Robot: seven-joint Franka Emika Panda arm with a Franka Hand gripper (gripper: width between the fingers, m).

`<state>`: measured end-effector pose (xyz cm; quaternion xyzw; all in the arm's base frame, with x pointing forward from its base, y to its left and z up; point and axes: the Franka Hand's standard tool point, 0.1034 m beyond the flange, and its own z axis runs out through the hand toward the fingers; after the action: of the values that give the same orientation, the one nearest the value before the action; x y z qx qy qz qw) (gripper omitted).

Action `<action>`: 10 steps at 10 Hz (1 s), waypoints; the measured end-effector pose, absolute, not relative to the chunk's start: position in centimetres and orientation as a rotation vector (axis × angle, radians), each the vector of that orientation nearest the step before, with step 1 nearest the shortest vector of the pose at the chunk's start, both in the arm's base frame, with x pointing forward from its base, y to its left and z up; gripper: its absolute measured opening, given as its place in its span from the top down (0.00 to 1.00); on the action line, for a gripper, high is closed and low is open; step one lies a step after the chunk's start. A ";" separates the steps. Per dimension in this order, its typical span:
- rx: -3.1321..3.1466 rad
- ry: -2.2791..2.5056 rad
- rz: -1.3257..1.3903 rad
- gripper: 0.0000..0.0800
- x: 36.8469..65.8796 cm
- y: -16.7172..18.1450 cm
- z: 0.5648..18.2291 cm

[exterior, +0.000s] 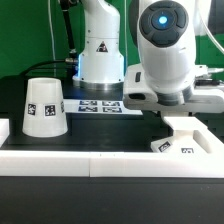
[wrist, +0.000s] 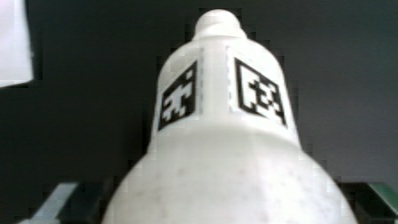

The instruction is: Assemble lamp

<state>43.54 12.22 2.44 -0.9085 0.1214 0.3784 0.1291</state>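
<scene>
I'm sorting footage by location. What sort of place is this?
Most likely a robotics lab bench, not a home: a robot arm over a black table, a marker board fixed on it, and tag-covered lamp parts like the shade and bulb.

Lamp pts: 3 in all: 1 shade [exterior: 45, 105], 1 base [exterior: 195, 138], 1 bulb [wrist: 222, 140]. Tags [exterior: 33, 110] showing: 3 on shade, 2 on base, 2 on bulb. Also 1 marker board [exterior: 100, 106] far back, 1 robot arm [exterior: 165, 60].
</scene>
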 end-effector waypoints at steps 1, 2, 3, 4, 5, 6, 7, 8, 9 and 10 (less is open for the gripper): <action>-2.626 0.324 1.083 0.28 44.3 11.2 4.0; -2.612 0.315 1.068 0.28 45.3 10.4 5.5; -2.587 0.295 1.072 0.28 46.3 9.7 7.1; -2.575 0.289 1.048 0.28 48.1 8.7 8.5; -2.582 0.286 1.013 0.28 49.6 8.4 9.1; -2.594 0.280 0.991 0.28 50.1 8.6 9.2; -2.604 0.286 0.971 0.28 50.1 8.6 9.0; -2.608 0.290 0.963 0.28 50.2 8.5 8.9; -2.652 0.282 0.854 0.28 51.2 8.2 8.5; -2.710 0.207 0.696 0.28 51.8 7.3 8.3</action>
<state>51.76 7.31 8.32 -0.9523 0.0728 0.2446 0.1674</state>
